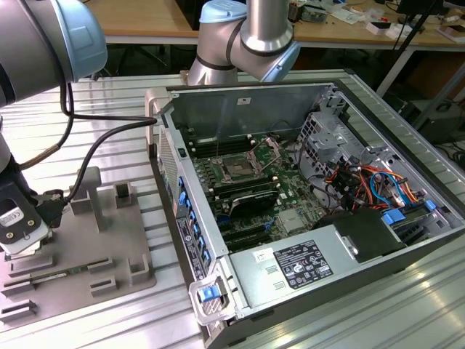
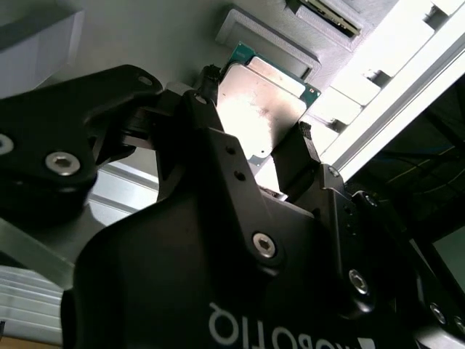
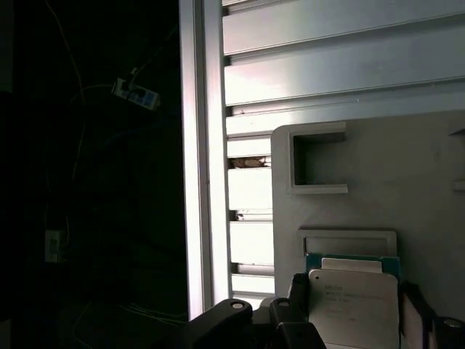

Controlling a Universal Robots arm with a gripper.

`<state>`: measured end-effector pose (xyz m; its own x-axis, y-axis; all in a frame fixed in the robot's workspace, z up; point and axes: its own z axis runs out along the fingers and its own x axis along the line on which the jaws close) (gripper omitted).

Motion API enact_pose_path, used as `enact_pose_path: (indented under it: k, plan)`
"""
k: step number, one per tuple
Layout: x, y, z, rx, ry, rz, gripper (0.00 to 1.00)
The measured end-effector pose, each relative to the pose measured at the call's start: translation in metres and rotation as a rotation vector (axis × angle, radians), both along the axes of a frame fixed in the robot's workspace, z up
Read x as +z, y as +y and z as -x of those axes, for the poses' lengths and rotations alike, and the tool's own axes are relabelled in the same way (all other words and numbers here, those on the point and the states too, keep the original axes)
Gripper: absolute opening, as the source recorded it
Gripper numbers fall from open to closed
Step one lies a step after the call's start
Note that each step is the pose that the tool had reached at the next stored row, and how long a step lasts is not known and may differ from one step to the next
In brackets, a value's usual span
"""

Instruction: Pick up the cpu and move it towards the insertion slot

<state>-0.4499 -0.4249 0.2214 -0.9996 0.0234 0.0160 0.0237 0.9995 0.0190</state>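
The cpu [image 2: 267, 120], a flat square chip with a pale silvery top and a green edge, lies between my gripper's [image 2: 256, 104] two black fingers. In the first wrist view the cpu [image 3: 353, 311] sits just past a shallow rectangular recess of the grey tray [image 3: 407, 182], and the gripper [image 3: 354, 292] presses on its two opposite edges. I cannot tell whether it is lifted off the tray. In the exterior view my gripper [image 1: 20, 231] hangs low over the tray's [image 1: 109, 243] left part. The insertion slot [image 1: 236, 167], a dark socket with its metal frame raised, lies inside the open computer case.
The open computer case [image 1: 312, 189] stands at the exterior view's right, its raised side wall [image 1: 182, 196] between the tray and the board. Upright grey blocks [image 1: 91, 190] rise from the tray. A black cable [image 1: 94, 138] hangs from the arm. Ribbed aluminium tabletop [image 3: 327, 73] surrounds the tray.
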Motion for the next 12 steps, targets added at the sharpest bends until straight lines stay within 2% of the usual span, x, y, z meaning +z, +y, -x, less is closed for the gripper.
enact_pose_path:
  k: [9,12]
  plan:
    - [0.0005,0.0,0.0,0.0,0.0002,0.0001,0.55]
    - [0.0034,0.0,0.0,0.0,0.0003,0.0002,0.55]
